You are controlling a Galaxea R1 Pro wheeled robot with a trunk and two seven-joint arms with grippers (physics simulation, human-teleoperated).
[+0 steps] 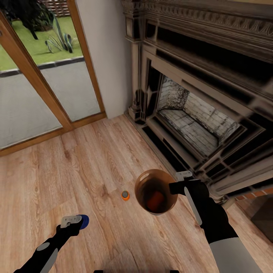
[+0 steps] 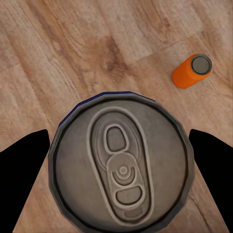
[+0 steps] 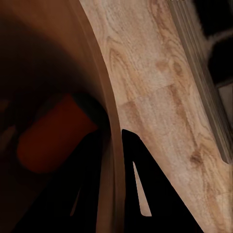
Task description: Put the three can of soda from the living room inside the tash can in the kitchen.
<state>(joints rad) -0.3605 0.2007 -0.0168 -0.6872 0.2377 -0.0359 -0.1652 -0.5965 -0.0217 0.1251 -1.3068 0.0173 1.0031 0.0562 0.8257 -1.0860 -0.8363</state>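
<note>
Gripping the dark blue can [image 1: 82,221], the left gripper [image 1: 74,221] hangs low; an orange can [image 1: 125,195] stands on the wood floor [image 1: 76,170]; right gripper [image 1: 177,186] pinches the bin [image 1: 153,191] rim (another orange can [image 1: 155,201] inside).

Wood floor [image 1: 76,170]; dark fireplace [image 1: 197,113]; wood-framed glass doors [image 1: 41,83].

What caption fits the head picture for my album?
Right claw holds the bin, left claw the blue can.
</note>
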